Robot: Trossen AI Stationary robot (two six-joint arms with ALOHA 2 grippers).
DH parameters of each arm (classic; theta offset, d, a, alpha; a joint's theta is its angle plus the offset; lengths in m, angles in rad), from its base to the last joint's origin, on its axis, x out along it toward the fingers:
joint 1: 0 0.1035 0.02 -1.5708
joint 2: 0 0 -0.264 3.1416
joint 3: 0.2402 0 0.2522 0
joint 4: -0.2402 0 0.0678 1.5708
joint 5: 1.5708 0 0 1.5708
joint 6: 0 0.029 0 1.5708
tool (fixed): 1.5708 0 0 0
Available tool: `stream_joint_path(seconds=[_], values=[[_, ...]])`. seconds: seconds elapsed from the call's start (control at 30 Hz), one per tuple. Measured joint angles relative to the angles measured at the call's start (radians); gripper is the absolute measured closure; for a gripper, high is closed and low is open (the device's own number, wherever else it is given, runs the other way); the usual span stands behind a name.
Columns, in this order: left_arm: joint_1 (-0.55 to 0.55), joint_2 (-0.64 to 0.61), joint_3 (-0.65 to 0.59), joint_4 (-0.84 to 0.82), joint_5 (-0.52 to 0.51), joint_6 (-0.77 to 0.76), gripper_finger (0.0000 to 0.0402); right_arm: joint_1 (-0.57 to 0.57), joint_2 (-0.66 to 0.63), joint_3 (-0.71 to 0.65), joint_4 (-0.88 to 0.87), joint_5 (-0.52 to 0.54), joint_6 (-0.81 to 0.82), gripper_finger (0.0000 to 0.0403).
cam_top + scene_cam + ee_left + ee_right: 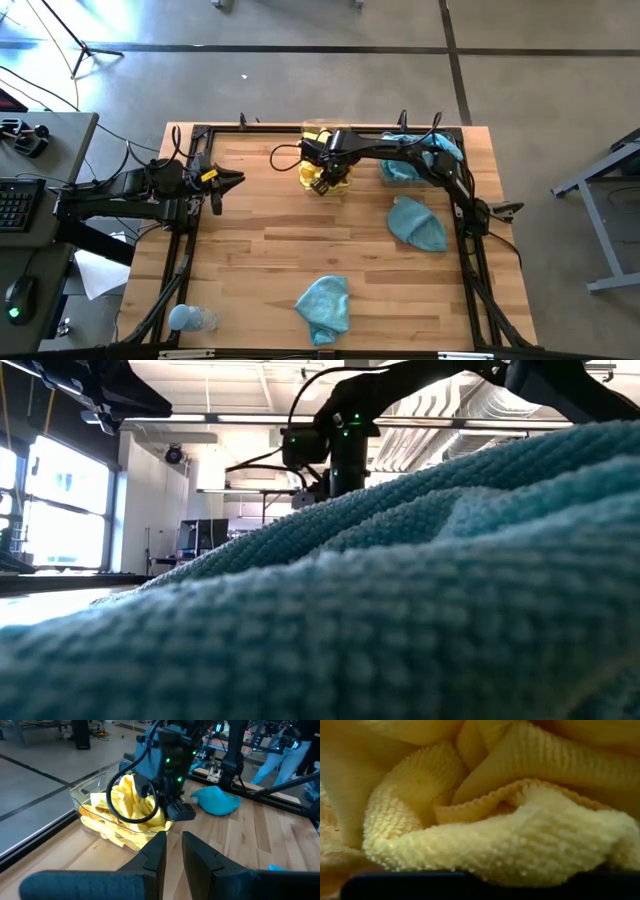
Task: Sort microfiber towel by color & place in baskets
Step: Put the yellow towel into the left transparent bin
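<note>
Presently two clear baskets stand at the table's far edge, the yellow-filled basket (pixel 322 160) directly beneath the right gripper (pixel 322 180), whose finger spread cannot be told amid the yellow towels (pixel 131 807), while three teal towels (pixel 417 222) lie apart from it, one in the second basket.
</note>
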Motion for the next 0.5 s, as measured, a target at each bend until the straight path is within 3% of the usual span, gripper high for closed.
stream_joint_path(seconds=[0.5], values=[[0.0, 0.0, 0.0, 0.001, -0.001, -0.003, 0.0351, -0.003, -0.069, -0.001, -0.034, 0.001, 0.063, 0.022]])
